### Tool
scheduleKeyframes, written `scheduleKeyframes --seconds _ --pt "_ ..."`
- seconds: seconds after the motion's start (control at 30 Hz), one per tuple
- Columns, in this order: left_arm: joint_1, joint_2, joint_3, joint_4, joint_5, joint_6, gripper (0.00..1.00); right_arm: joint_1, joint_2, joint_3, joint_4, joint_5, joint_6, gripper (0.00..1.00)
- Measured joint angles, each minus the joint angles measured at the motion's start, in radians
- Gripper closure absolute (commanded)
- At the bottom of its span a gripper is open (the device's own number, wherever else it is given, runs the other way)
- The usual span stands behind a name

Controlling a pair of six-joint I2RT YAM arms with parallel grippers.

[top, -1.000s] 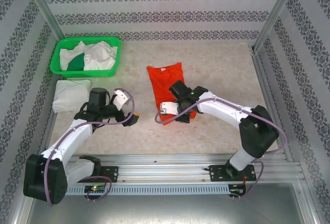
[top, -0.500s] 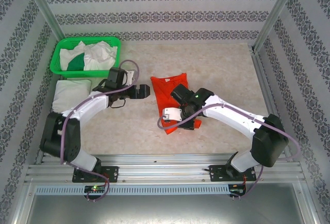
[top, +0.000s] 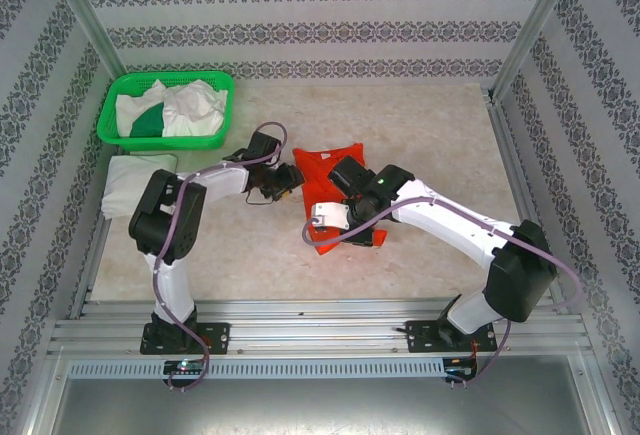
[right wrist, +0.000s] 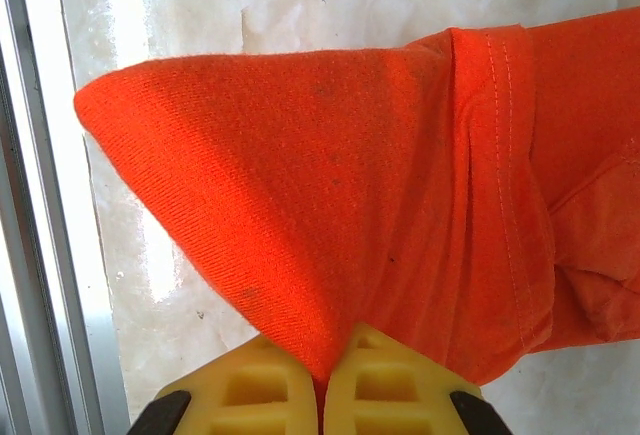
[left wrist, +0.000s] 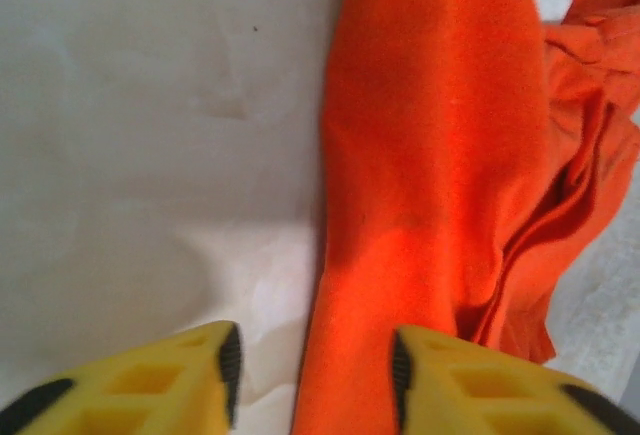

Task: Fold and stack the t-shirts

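Note:
The orange-red t-shirt [top: 322, 166] lies crumpled mid-table. My right gripper [top: 352, 227] is over its near part, shut on a raised fold of the cloth [right wrist: 300, 155], which fans out from between the yellow fingers of that gripper [right wrist: 322, 380]. My left gripper [top: 286, 184] is at the shirt's left edge. In the left wrist view its jaws [left wrist: 315, 380] stand apart, straddling that edge [left wrist: 430, 155] with cloth and bare table between them, not pinched. More t-shirts, white [top: 195, 103] and dark green [top: 147, 122], lie in the basket.
The green mesh basket [top: 222, 82] stands at the back left. A folded white shirt [top: 135, 181] lies in front of it by the left wall. Metal frame posts and patterned walls enclose the table; a rail [top: 320, 320] runs along the near edge.
My left arm swung from the near left across to the shirt's left edge, and its jaws narrowed. The right gripper, still shut on the shirt, pulled the cloth up into a bunch.

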Motion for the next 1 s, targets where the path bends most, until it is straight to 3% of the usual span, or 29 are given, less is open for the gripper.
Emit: scheduleKeyframes --seconds 0.43,0.63,1.0 --pt "-0.014 0.073 0.008 0.098 0.065 -0.129 0.81 -0.001 0.028 0.017 -0.007 0.0 -0.019 1.0" --pt "-0.021 0.087 0.008 0.125 0.083 -0.146 1.0 -0.005 0.036 0.017 -0.007 0.001 -0.025 1.0" --pt "-0.012 0.087 0.033 0.042 0.09 -0.066 1.0 -0.061 0.048 0.104 -0.045 -0.018 -0.046 1.0"
